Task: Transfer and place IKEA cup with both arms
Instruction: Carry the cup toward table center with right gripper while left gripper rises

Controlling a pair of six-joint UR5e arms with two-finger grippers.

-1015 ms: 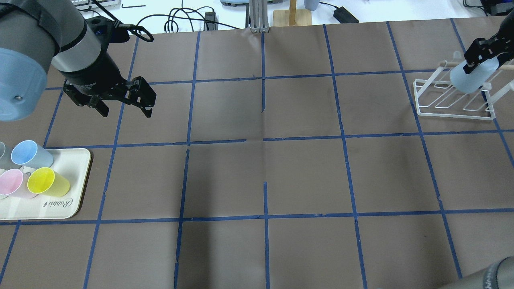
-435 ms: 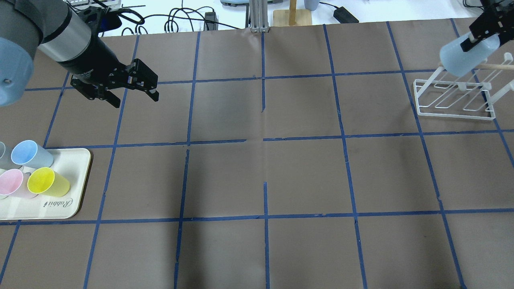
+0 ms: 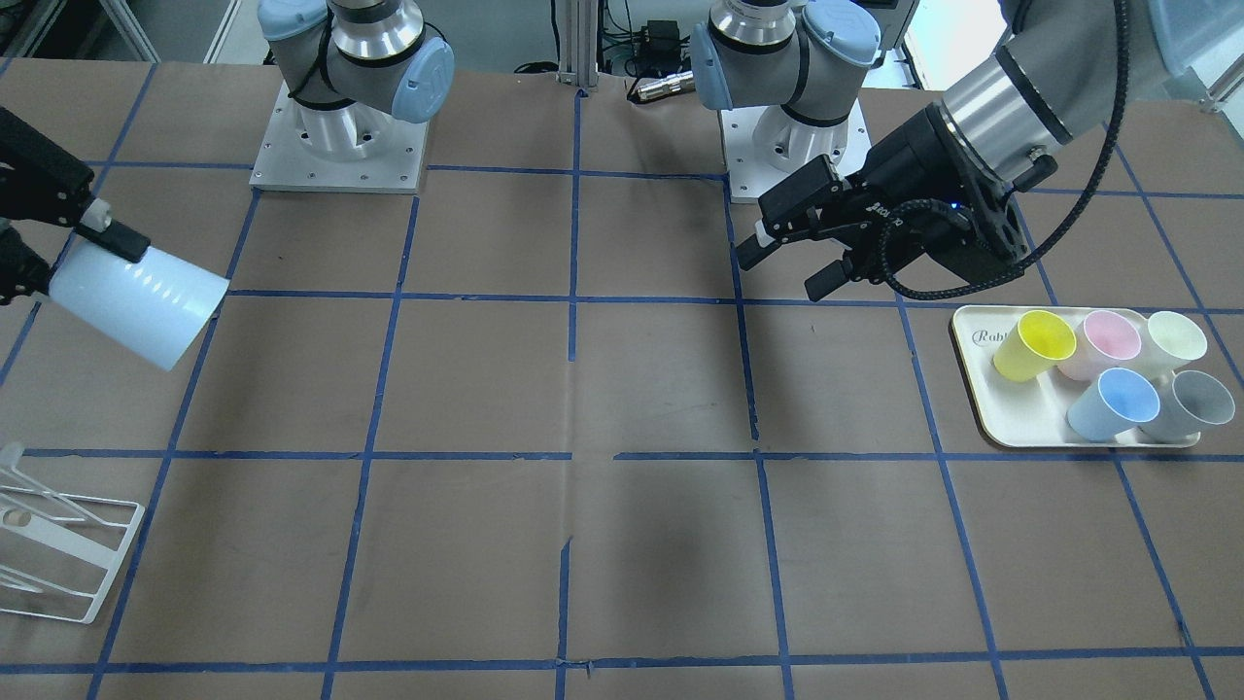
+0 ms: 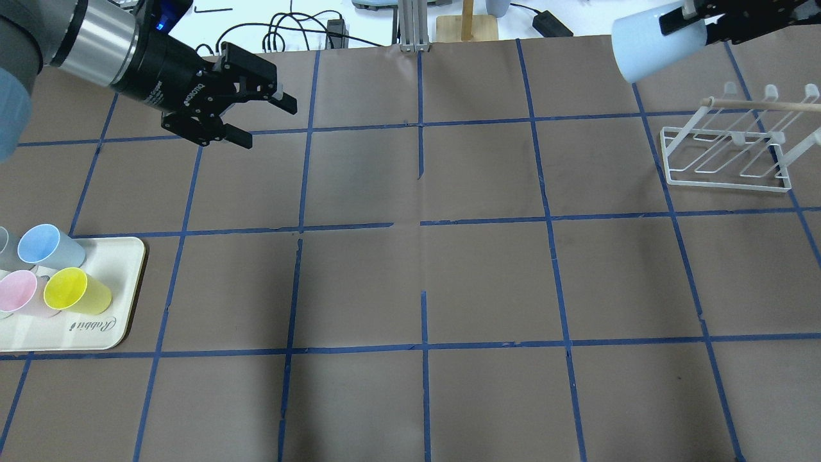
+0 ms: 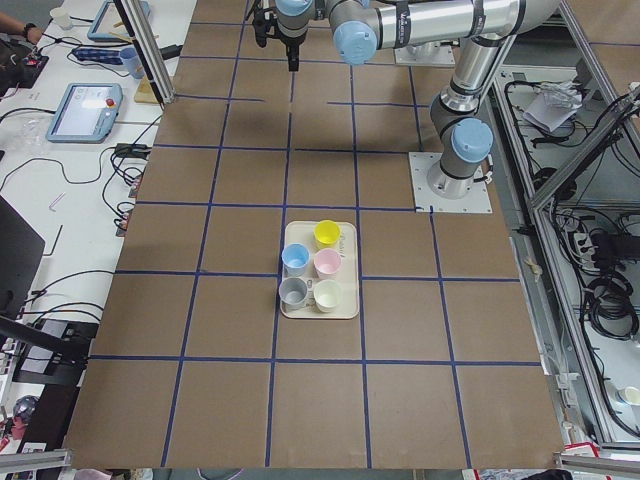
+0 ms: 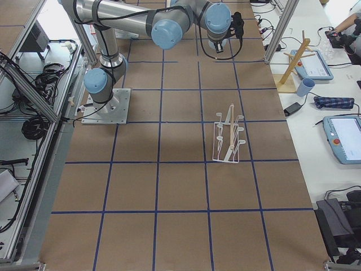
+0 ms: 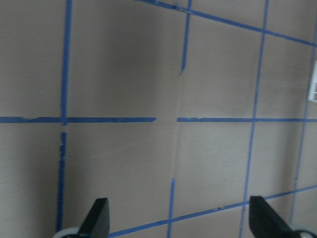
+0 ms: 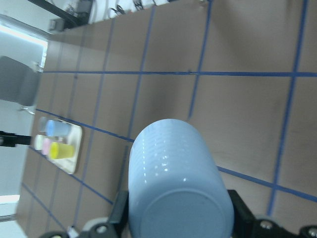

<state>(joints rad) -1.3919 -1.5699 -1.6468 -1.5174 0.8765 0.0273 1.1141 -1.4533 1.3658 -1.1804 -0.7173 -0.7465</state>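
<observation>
Overhead, with that view read as a clock face, the small pale blue plastic tumbler hangs in the air at about 1 o'clock. It is tipped onto its side, wide open mouth toward 8 o'clock and closed base back toward the wrist. The black two-finger right tool is clamped on it near the base, one finger on each side of the wall, so the jaws stand only as far apart as the tumbler is wide. The tumbler is clear of the brown paper-covered surface with its blue tape grid.

Toward 5 o'clock from the tumbler, at roughly 2 o'clock on the surface, stands the white wire rack with a wooden rod across its top. Tumbler and rack are apart.

Well away, at about 10 o'clock, the black two-finger left tool hovers above the surface. Its jaws are spread wide with nothing between them, and its fingers aim toward 4 o'clock.

At 8 o'clock lies the cream rectangular tray, carrying a second pale blue tumbler, a yellow plastic cup and a pink plastic cup. The front-facing view also shows a grey plastic cup and an off-white plastic cup on it.
</observation>
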